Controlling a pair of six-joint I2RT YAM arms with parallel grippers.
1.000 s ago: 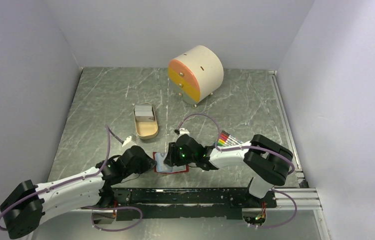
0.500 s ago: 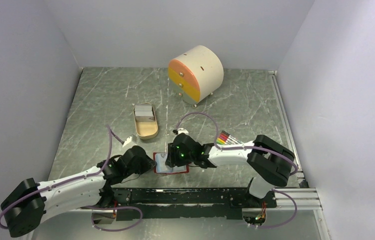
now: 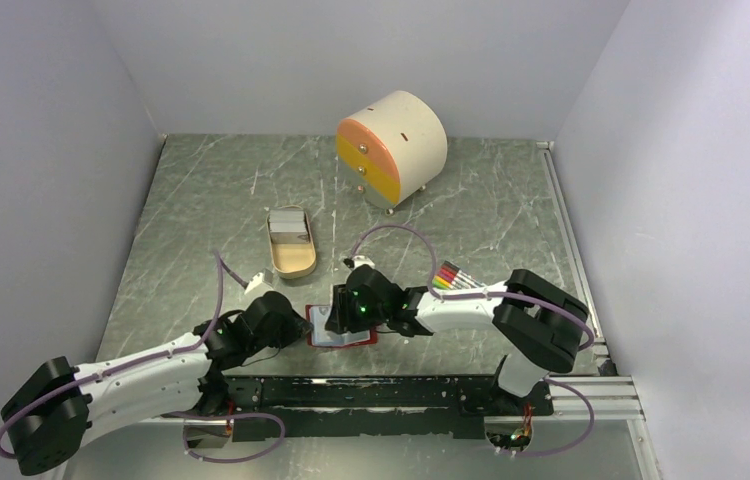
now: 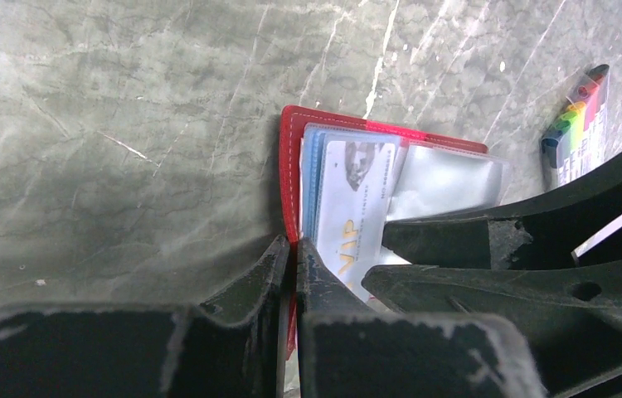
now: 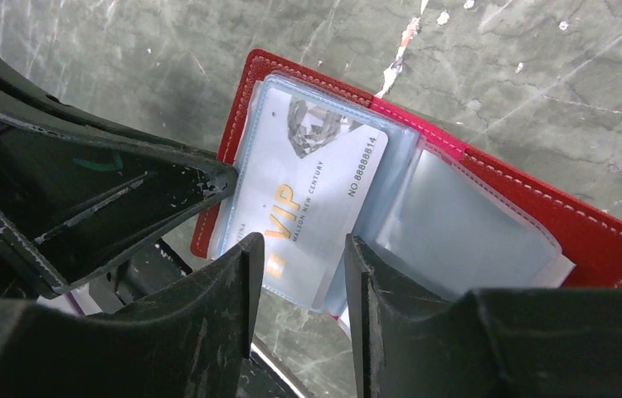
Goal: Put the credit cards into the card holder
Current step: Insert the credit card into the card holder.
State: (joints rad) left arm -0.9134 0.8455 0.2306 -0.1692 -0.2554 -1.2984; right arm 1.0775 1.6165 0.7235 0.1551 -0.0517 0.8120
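From above, my arms cover most of the card holder [image 3: 351,342]; only some red edge and pale pocket show. On the right wrist camera, the right fingers [image 5: 208,332] hide one end of the VIP card [image 5: 308,191]; whether they pinch it, I cannot tell.

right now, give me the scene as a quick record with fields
card holder: red, lying open, clear pockets facing up
vip card: partly in the pocket by the left pincer, near end sticking out
other pocket: looks empty
left pincer: shut on the card holder's edge
right pincer: jaws apart around the vip card's near end, contact unclear
elsewhere: tan oval tray, bundle of coloured markers, round drawer box
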